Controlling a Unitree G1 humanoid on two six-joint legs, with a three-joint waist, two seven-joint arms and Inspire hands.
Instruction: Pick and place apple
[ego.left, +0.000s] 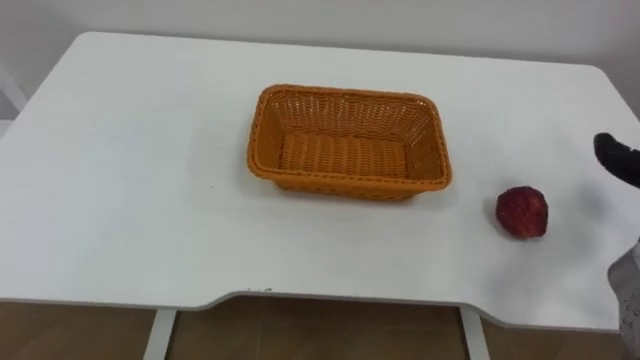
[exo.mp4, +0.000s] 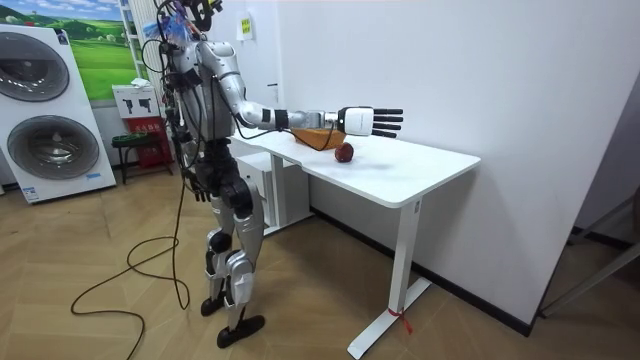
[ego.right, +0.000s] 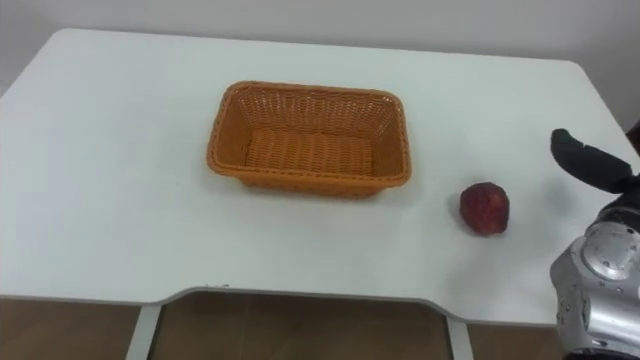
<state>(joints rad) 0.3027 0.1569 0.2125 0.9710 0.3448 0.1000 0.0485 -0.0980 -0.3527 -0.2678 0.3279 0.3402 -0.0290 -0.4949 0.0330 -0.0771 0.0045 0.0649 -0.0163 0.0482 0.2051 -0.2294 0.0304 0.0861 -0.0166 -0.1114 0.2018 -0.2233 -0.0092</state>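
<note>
Robot stands at the desk's near side; behind it, at the room view's left, two washing machines. Nothing lies between the basket and the apple. The orange wicker basket sits mid-desk, its woven floor showing bare. The red apple rests on the desk to the robot's right of the basket, well apart from it and nearer the front edge. The right hand is held out level above the desk to the robot's right of the apple, fingers released, straight, grasping nothing. In the eye views the right border cuts the hand off. In the room view the forearm hides part of the basket.
</note>
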